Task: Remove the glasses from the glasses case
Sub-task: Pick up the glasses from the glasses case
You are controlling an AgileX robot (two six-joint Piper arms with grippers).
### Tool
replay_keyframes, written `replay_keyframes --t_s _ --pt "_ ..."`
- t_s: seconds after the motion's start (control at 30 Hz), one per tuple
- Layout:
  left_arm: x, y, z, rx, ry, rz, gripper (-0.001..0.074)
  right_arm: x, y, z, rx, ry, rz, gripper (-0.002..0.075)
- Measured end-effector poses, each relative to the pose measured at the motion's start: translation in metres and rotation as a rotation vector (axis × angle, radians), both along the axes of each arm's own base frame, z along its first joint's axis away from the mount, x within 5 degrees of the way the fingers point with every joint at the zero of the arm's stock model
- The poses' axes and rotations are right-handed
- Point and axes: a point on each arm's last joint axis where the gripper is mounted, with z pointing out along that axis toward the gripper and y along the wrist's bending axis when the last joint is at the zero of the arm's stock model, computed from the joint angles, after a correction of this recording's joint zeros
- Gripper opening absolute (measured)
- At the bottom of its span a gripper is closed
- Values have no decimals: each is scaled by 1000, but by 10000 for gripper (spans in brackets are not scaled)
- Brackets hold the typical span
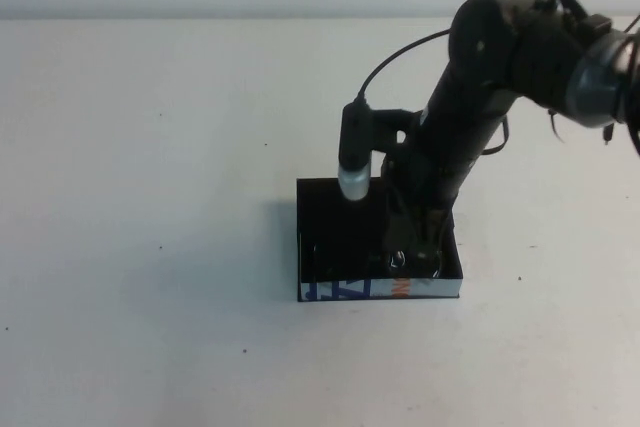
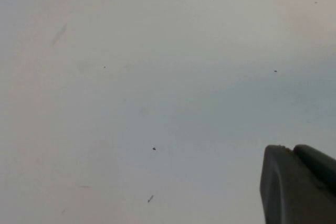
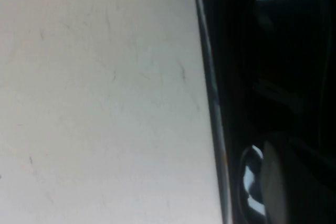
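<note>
**Inside the case: glasses, not yet lifted**

Item: glasses (image 1: 415, 259), dark-framed, lying in the right near part of the glasses case (image 1: 330, 237); only glints on lens and frame show among the black interior. From the right wrist view a squarish lens and a shiny frame edge sit close under the camera.

Container: low black box, open at the top, white strip with blue letters and an orange mark along its near wall. It stands on the desk (image 1: 150, 197) right of centre.

Right claw (image 1: 420, 247): reached down into the case from the far right, at or on the glasses. Black against black, so its opening and any hold cannot be told.

Left claw (image 2: 299, 187): off to one side above bare desk, only a dark fingertip edge showing; opening cannot be told, nothing seen in it.

Handling note, as judgement: the step appears to be the grasp. Close on the bridge or a thick frame section, not a lens; raise straight up until clear of the low walls, slowly, so the light case is not dragged along.
</note>
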Motion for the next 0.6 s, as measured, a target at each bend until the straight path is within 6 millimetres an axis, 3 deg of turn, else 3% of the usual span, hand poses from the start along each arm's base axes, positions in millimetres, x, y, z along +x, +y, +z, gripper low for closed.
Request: replay_keyframes --t_s 0.17,0.37,0.43,0.6 --pt "0 0 0 0 0 0 -4 0 13 -22 -18 30 21 47" --pt "0 0 0 0 0 0 -4 2 17 -24 -8 8 19 318" --pt "0 0 0 0 0 0 -5 2 17 -24 -6 4 17 350" --pt "0 0 0 0 0 0 -4 6 19 -23 12 -38 5 342"
